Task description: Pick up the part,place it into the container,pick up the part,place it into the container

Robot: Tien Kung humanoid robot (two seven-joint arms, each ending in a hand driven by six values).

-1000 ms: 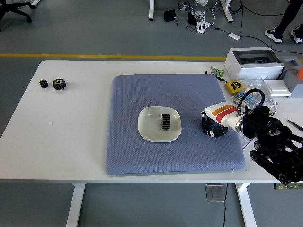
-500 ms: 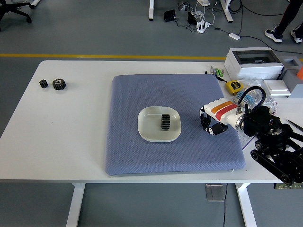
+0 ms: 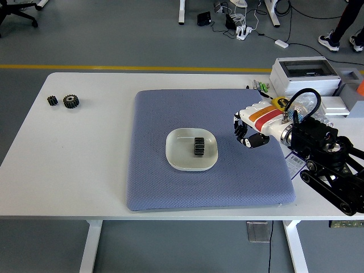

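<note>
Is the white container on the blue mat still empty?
No, one black gear already stands on its edge inside the white container, which sits on the blue mat.

No words, numbers or brand names are showing clearly enough to read. Just behind the right hand (image 3: 250,132), a yellow tape measure (image 3: 279,103) is carrying a dark mark on its face, too small to make out. Below the forearm, near the mat's (image 3: 170,187) right edge, a white label (image 3: 294,161) is showing barcode-like lines, but nothing on it is coming through as legible characters.
</note>
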